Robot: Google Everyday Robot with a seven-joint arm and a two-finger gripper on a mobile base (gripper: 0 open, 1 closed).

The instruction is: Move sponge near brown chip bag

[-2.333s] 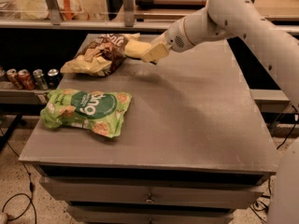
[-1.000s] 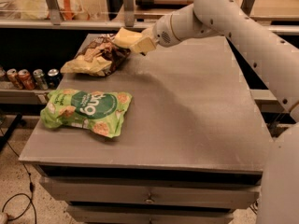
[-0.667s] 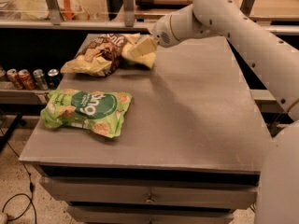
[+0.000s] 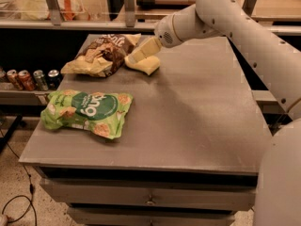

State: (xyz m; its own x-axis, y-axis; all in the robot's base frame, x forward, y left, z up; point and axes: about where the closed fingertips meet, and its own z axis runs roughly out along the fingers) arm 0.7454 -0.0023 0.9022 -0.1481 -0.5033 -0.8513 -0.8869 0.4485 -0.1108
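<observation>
Claw (image 4: 135, 56) over sponge (image 4: 147, 68), beside brown chip bag (image 4: 101, 55)

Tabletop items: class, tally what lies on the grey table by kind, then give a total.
Chip bags: 2 (brown chip bag, green chip bag)
Sponges: 1 (sponge, beside the brown chip bag, with the gripper at its top edge)
Total: 3

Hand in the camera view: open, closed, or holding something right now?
Hand: cannot be told. It is right at the sponge, which lies on the table beside the brown chip bag.
</observation>
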